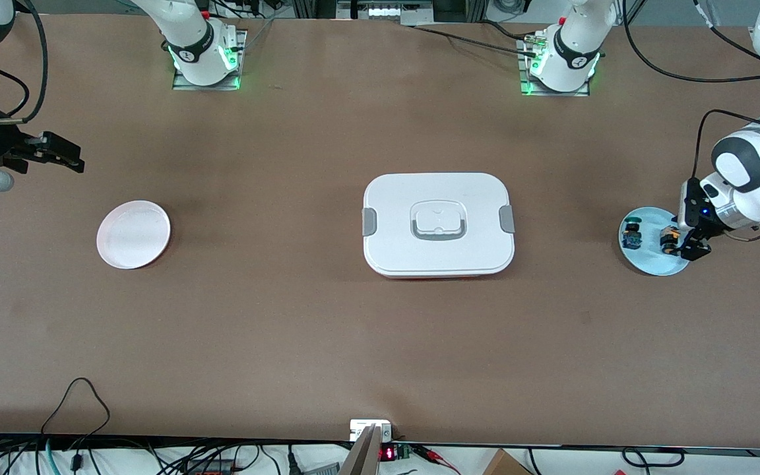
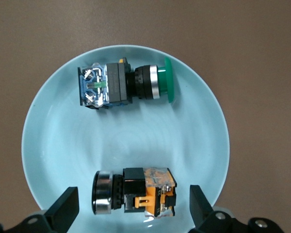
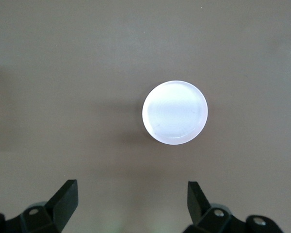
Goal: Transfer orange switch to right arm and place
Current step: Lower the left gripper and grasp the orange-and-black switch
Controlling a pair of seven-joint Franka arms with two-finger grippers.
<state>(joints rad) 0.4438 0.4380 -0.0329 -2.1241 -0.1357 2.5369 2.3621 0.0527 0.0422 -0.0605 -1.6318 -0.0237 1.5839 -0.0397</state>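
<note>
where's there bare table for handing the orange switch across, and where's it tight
Bare table lies between the pink plate and the white lidded box, and between that box and the blue plate. The blue plate is crowded: the orange switch, the green switch and the open left gripper.

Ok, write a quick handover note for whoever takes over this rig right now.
Left end effector: open, low over the pale blue round plate, fingers either side of the small black-bodied switch with orange parts, not closed on it.
Right end effector: open, waiting in the air at the right arm's end of the table, above the pale pink round plate, which holds nothing.
The dark switch with the green cap also lies on the blue plate. A white lidded box sits mid-table.
Done: approach only.
Left: grasp, handover to the right arm, placing.
</note>
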